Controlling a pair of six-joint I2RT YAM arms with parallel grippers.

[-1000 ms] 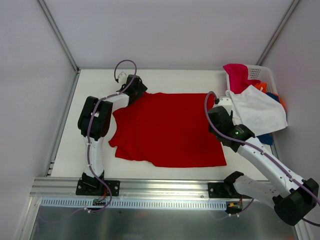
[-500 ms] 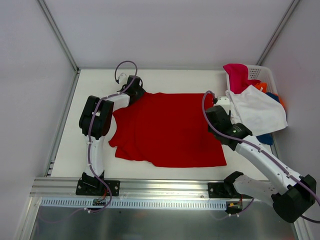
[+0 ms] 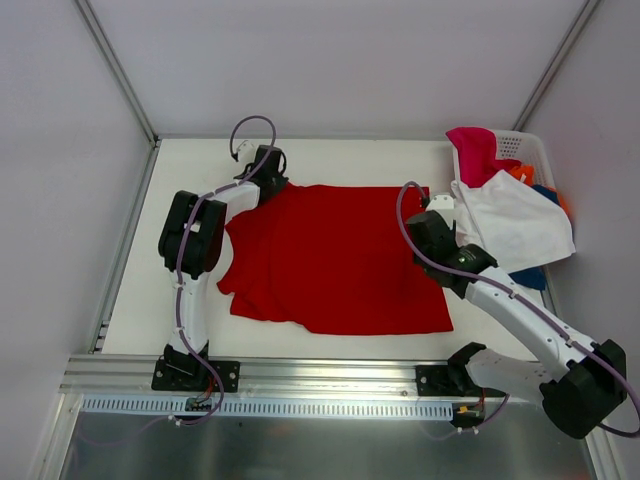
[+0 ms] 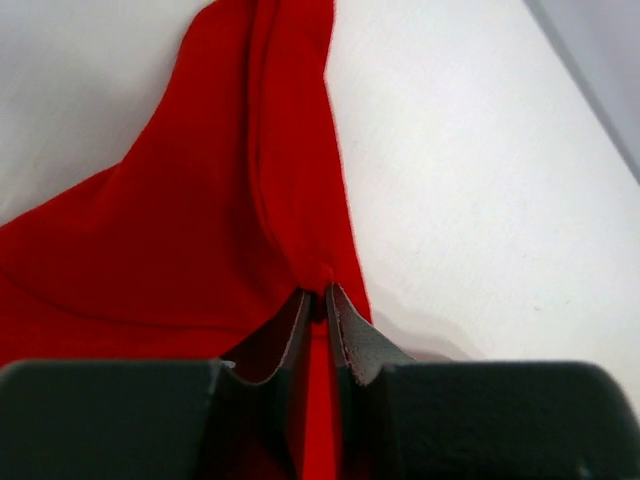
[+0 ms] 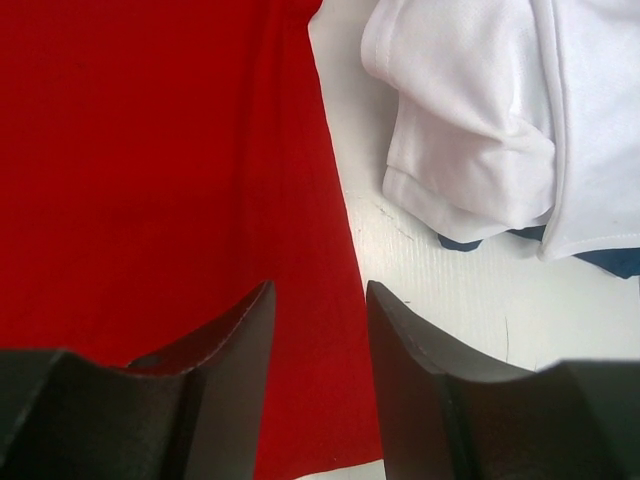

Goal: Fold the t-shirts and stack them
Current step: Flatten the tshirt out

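A bright red t-shirt (image 3: 340,255) lies spread flat on the white table (image 3: 350,160). My left gripper (image 3: 272,183) is at its far left corner. In the left wrist view, the left gripper (image 4: 318,293) is shut on a pinched ridge of the red t-shirt (image 4: 220,200). My right gripper (image 3: 422,205) hovers over the shirt's far right edge. In the right wrist view, the right gripper (image 5: 320,290) is open, straddling the hem of the red t-shirt (image 5: 150,150) with nothing between its jaws. A white t-shirt (image 5: 470,100) lies just to the right.
A white perforated basket (image 3: 520,145) stands at the back right. A magenta pink t-shirt (image 3: 475,150), a white t-shirt (image 3: 515,220), an orange one (image 3: 522,173) and a blue one (image 3: 530,275) spill from it. Metal frame posts and grey walls border the table.
My left gripper has closed onto the red t-shirt's far left corner. The right gripper has stayed almost still over the shirt's right edge.
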